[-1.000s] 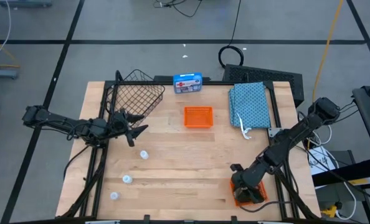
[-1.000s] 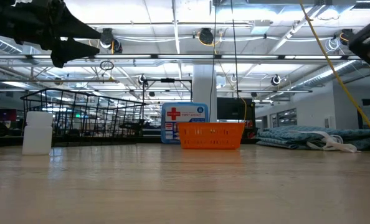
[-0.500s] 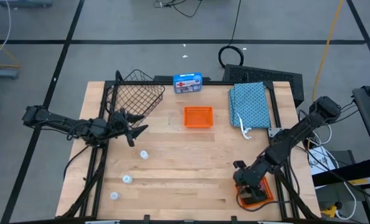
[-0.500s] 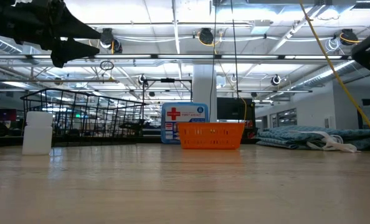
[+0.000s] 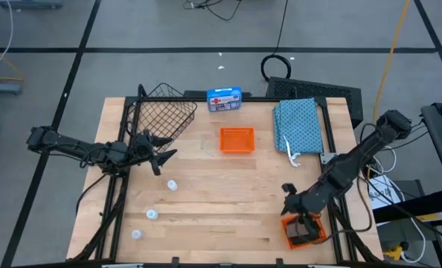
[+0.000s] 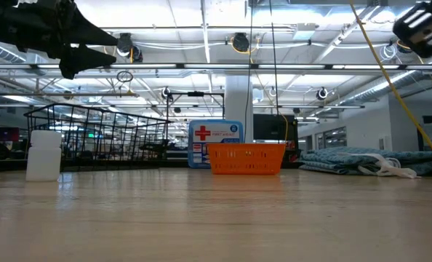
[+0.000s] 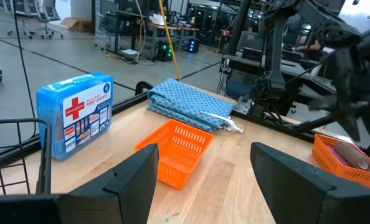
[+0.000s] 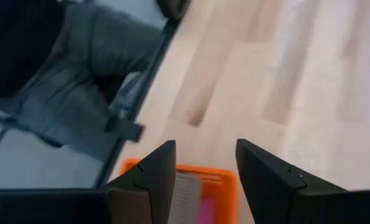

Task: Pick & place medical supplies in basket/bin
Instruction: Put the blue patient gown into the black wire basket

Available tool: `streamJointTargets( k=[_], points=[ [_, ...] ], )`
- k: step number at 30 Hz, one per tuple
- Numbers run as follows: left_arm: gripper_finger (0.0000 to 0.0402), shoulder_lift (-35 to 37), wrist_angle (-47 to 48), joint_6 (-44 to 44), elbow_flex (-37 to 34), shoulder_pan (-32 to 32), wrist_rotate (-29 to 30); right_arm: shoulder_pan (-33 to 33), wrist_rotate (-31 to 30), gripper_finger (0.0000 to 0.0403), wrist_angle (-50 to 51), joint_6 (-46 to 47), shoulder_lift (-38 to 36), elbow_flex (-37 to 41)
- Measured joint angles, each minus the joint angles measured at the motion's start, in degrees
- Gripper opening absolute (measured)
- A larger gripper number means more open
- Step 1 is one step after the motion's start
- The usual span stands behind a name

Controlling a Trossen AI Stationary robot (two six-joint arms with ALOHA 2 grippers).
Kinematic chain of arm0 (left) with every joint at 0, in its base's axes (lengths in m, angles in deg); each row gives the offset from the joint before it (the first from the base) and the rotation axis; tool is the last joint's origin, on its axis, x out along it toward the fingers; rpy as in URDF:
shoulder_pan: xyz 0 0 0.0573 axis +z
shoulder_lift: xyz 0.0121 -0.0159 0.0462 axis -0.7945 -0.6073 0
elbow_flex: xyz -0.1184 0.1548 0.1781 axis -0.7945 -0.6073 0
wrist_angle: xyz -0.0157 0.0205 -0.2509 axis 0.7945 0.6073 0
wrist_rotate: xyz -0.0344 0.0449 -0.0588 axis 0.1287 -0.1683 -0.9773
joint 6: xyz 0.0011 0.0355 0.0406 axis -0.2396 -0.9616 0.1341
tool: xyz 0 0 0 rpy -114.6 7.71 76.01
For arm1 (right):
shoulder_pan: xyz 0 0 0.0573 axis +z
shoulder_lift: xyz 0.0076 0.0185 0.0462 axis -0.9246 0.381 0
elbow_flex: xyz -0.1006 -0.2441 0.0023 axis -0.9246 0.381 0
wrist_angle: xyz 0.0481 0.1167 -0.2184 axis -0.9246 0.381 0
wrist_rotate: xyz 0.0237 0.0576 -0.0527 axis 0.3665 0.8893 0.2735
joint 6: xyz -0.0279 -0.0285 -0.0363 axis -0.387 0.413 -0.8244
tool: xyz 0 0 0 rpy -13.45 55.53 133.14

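Note:
My left gripper hangs open above the table beside the dark wire basket, which stands at the far left. My right gripper is open, raised just beyond a small orange tray at the near right corner. That tray holds rolls; a pink one shows in the right wrist view. Three white vials stand on the near left of the table. The folded teal cloth lies flat at the far right.
A blue box with a red cross stands at the far edge. A second orange tray sits mid-table, between the basket and the cloth. Bare wood lies between the vials and the right-hand tray. A dark frame rail runs beside the cloth.
My right gripper has risen from the orange tray at the near right corner and drawn back toward the far edge, uncovering the tray. The left arm has kept still.

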State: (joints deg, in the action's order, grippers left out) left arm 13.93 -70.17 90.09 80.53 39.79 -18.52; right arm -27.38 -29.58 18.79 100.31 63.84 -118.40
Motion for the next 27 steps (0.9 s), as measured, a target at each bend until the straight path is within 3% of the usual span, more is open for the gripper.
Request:
streamJointTargets(
  k=[8, 18, 21, 27],
  points=[
    [0.0264, 0.00, 0.00, 0.02, 0.00, 0.00, 0.48, 0.00, -16.94, 0.0155, 9.89, -2.51, -11.94, 0.00],
    [0.0264, 0.00, 0.24, 0.02, 0.00, 0.00, 0.48, -0.03, -33.12, 0.0155, 10.41, -4.59, -19.39, 0.44],
    [0.0264, 0.02, 0.35, 0.02, 0.00, -0.01, 0.48, -0.62, -32.66, 0.0155, 4.24, -4.07, -20.48, 4.21],
    [0.0264, 0.00, 0.35, -0.03, 0.00, 0.00, 0.48, -3.14, -26.66, 0.0155, -20.33, -6.09, -20.74, 16.53]
  ],
)
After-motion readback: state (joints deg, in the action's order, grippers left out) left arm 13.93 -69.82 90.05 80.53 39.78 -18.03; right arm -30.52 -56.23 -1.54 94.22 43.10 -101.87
